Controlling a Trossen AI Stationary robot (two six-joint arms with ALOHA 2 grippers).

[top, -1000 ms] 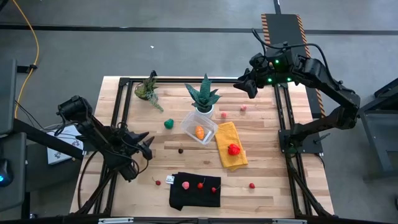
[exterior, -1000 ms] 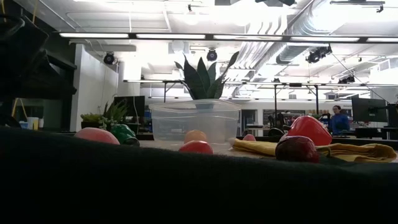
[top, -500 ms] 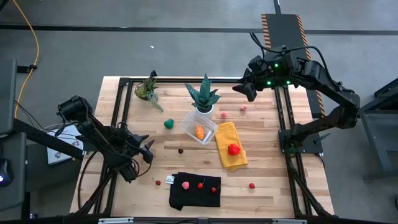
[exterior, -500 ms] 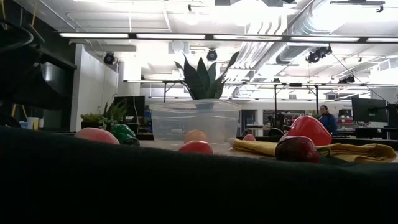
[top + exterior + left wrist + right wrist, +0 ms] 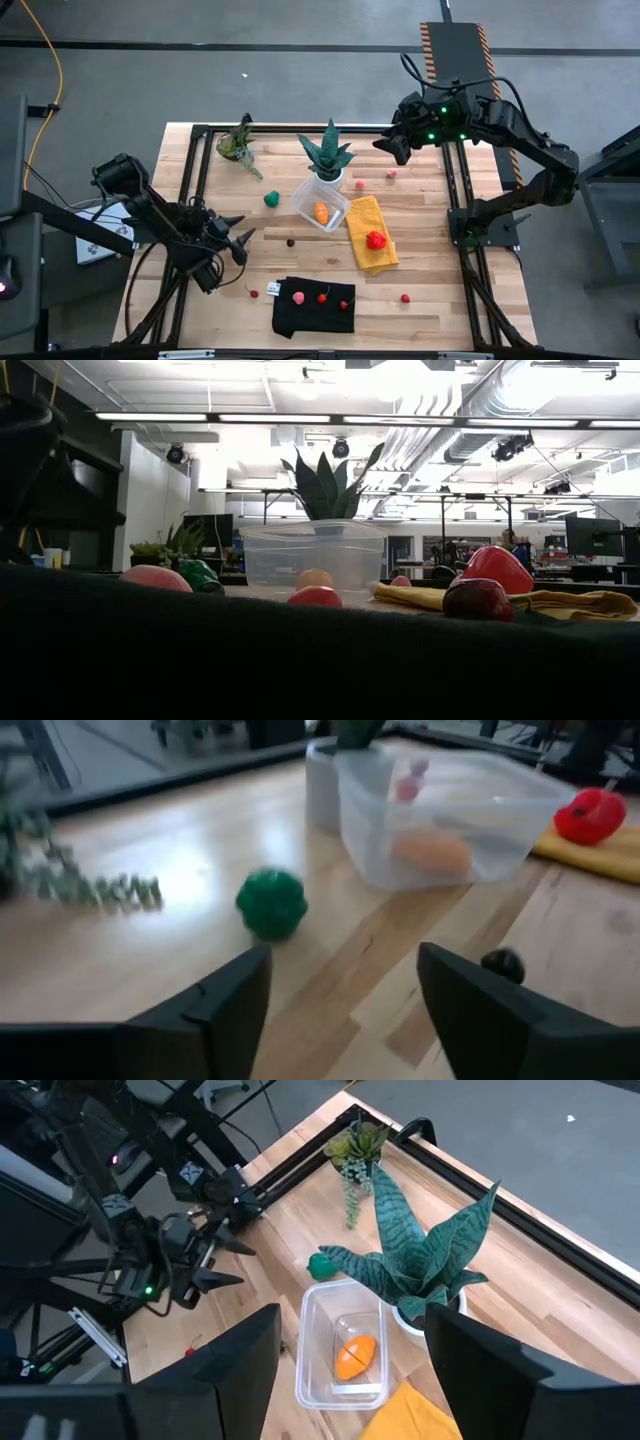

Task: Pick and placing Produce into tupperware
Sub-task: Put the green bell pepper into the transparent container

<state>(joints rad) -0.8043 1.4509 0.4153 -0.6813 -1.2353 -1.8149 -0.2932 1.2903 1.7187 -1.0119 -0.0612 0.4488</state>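
My left gripper [image 5: 243, 237] hovers over the wooden slatted table [image 5: 430, 260] at its left side, fingers [image 5: 225, 1010] spread apart with nothing between them. In the left wrist view a round, knobbly green toy vegetable [image 5: 271, 904] lies on the wood just ahead, and a small dark round fruit [image 5: 502, 963] sits beside one finger.

My right gripper [image 5: 385, 144] hangs above the far right corner of the table, fingers [image 5: 238, 1360] parted, holding nothing.

The clear, rounded-corner plastic tupperware box [image 5: 322, 203] stands near the table's middle, just in front of the white pot of the spiky green plant [image 5: 328, 150]. One orange toy piece [image 5: 320, 212] lies inside it.

Beside the box lies a yellow folded cloth [image 5: 371, 233] with a red toy fruit [image 5: 375, 239] on it. A black cloth [image 5: 314, 304] at the near edge carries a pink piece [image 5: 298, 296] and two small red ones [image 5: 323, 296]. Loose red pieces lie at [image 5: 254, 293] and [image 5: 405, 297]; two pinkish ones [image 5: 360, 183] sit near the far edge.
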